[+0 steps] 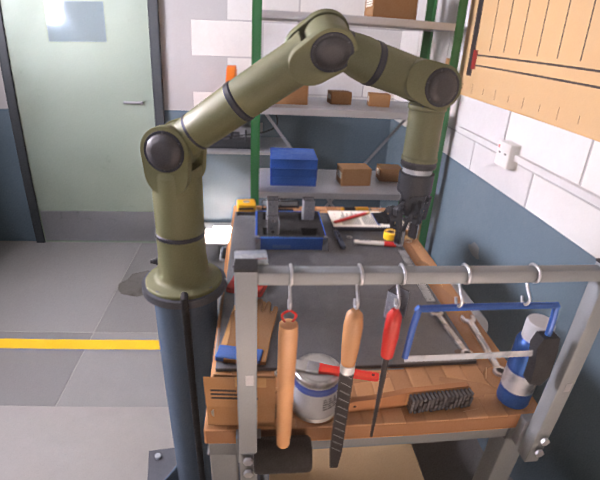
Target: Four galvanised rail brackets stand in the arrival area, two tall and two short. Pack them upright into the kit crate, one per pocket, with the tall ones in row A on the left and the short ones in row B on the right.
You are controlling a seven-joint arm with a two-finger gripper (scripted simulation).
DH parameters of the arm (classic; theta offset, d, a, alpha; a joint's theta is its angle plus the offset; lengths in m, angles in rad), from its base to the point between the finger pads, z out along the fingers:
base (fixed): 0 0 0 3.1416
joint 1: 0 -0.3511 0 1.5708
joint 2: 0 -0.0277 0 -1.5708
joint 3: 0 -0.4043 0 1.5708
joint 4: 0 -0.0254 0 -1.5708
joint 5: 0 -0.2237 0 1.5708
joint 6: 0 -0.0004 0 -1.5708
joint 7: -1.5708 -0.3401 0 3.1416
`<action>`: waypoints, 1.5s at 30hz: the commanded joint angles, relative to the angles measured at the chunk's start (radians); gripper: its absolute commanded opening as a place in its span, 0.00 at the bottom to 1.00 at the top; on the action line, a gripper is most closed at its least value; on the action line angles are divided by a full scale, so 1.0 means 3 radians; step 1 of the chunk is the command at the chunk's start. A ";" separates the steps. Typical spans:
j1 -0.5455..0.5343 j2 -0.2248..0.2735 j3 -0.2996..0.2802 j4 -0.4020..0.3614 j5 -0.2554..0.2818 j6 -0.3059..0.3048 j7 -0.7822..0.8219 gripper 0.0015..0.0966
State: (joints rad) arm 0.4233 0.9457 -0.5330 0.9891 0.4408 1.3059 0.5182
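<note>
At the far end of the workbench the blue kit crate sits on the grey mat, with a tall grey bracket standing in its left side and a shorter bracket at its back right. My gripper is down low at the bench's far right corner, well to the right of the crate. It is open and holds nothing. Any bracket near it is hidden behind its dark fingers.
A blue box and cardboard boxes sit on the shelf behind the bench. A yellow tape measure, a red-handled tool and a notepad lie beside my gripper. A tool rail with hanging tools crosses the foreground.
</note>
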 commanded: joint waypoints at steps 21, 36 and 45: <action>0.0022 0.0442 0.0089 0.0481 0.0252 -0.0867 -0.0233 0.62; 0.0012 0.0597 0.0131 0.0543 0.0325 -0.1066 -0.0289 0.62; -0.0002 0.0747 0.0173 0.0570 0.0391 -0.1237 -0.0336 0.62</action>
State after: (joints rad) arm 0.4226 1.1723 -0.4806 1.1614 0.5586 0.9339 0.4170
